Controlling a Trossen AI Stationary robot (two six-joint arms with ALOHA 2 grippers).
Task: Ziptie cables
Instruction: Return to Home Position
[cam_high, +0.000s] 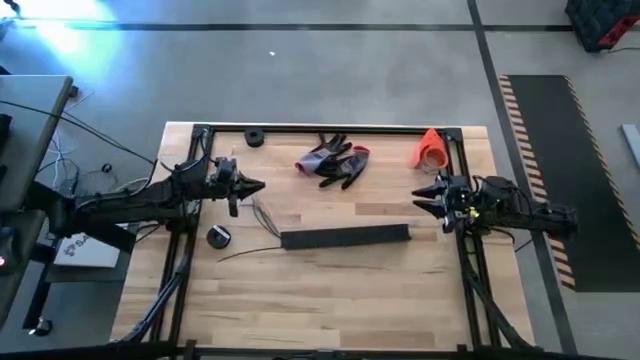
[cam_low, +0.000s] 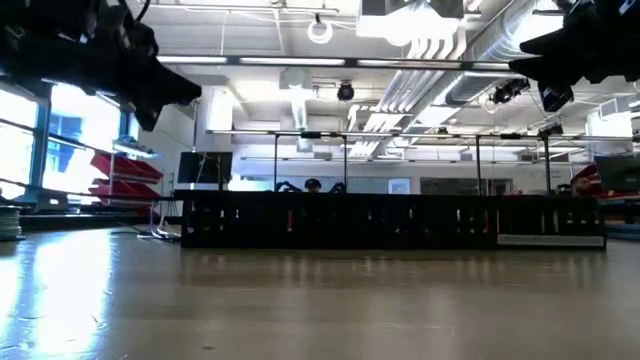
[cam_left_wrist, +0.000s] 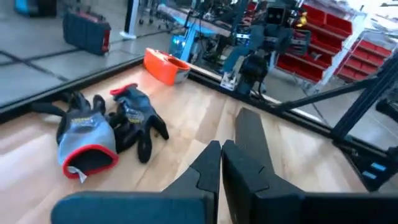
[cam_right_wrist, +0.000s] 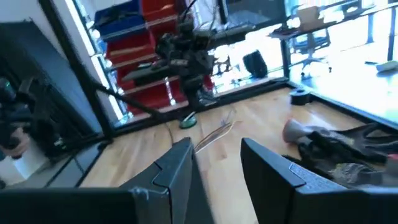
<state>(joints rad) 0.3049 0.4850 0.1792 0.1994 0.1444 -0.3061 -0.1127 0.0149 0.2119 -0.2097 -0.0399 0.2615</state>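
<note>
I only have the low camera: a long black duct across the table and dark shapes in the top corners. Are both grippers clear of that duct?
Observer: Yes. From above, the left gripper hovers off the duct's left end and the right gripper off its right end.
Operator: Open or shut?
Observer: The wrist views show the left one shut and empty, the right one open and empty.
Operator: Any wires outside the duct?
Observer: A few thin wires lie on the table at its left end.
</note>
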